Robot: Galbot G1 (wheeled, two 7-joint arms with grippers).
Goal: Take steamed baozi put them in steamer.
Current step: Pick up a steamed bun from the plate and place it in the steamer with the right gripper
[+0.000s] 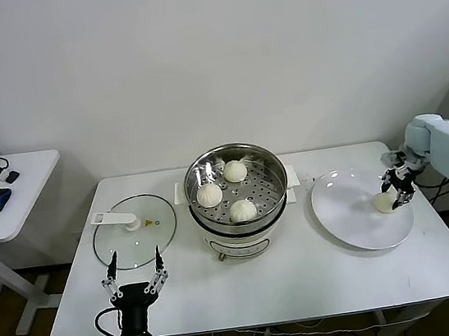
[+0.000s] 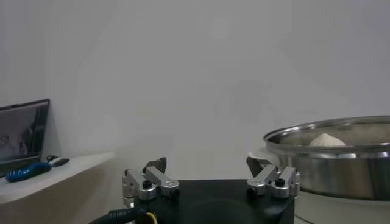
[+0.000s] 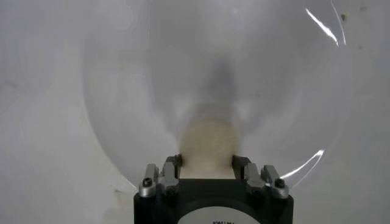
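White table [image 1: 306, 281], right claw [image 1: 393, 193] pinching doughy baozi [image 1: 384, 202]

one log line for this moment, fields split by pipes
right gripper shut on last baozi on plate | left gripper open, idle near lid | steamer holds three baozi

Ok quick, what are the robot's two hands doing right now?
Left tool: open, holding nothing, by the glass lid.
Right tool: closed on the baozi on the plate.
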